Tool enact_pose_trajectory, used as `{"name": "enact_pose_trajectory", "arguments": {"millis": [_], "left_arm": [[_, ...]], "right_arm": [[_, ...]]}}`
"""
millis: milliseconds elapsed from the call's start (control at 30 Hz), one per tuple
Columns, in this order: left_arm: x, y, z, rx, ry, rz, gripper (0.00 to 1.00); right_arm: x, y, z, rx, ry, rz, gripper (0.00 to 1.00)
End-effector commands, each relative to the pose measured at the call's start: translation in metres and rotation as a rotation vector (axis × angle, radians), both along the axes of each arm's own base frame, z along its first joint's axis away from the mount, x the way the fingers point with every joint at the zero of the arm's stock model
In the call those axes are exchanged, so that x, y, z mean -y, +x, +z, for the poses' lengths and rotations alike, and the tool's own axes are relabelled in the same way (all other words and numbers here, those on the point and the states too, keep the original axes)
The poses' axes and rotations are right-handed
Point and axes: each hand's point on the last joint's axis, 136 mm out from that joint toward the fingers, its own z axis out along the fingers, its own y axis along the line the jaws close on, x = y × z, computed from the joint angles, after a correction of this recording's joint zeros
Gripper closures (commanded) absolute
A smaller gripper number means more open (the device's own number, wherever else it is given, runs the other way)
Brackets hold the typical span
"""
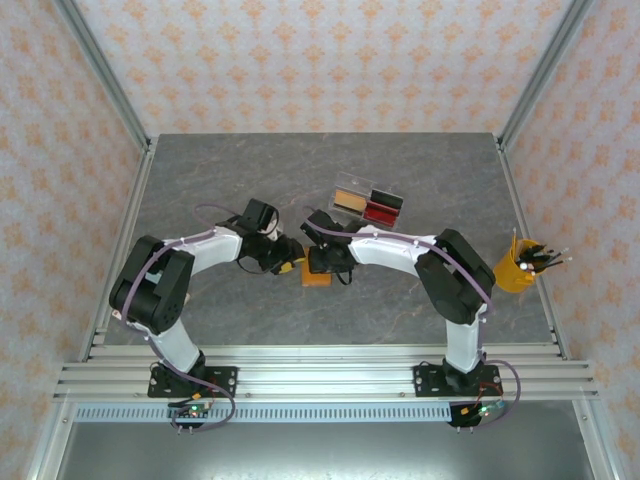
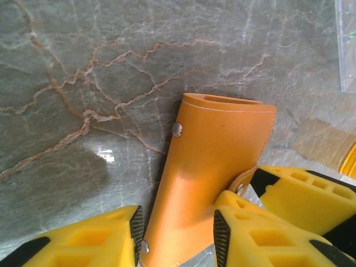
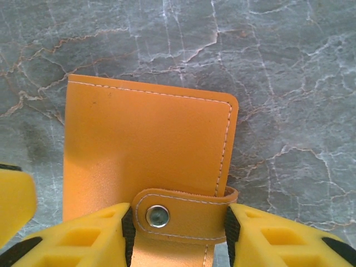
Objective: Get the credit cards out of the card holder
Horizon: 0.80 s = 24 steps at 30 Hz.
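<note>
Clear case [image 1: 367, 202] of coloured blocks, orange pen cup [image 1: 517, 271], grey marble table [image 1: 200, 180]

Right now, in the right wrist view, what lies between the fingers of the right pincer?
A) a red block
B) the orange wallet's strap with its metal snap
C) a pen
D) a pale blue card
B: the strap, with its round snap, spans the gap of the right pincer, across the orange card holder.

You get no readable text, brand, number or sign here. The card holder [image 3: 147, 144] has a plain orange face with only stitching and a metal snap. The clear case [image 1: 368, 203] on the counter [image 1: 250, 180] is too small to read.
</note>
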Motion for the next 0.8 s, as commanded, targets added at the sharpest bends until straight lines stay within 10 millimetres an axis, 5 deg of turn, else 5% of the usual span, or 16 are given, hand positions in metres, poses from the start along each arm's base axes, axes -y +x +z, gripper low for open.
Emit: {"name": "enact_pose_trajectory", "arguments": {"millis": [0,767], "left_arm": [[0.007,0.002,0.0,0.012,-0.028,-0.032,0.61],[0.001,-0.001,-0.022,-0.027,0.039,-0.081,0.81]], "right_arm": [[0.002,-0.012,-0.018,-0.048,-0.021,0.051,0.55],[0.005,-0.002,-0.008,-0.034,0.012,0.041,0.53]]}}
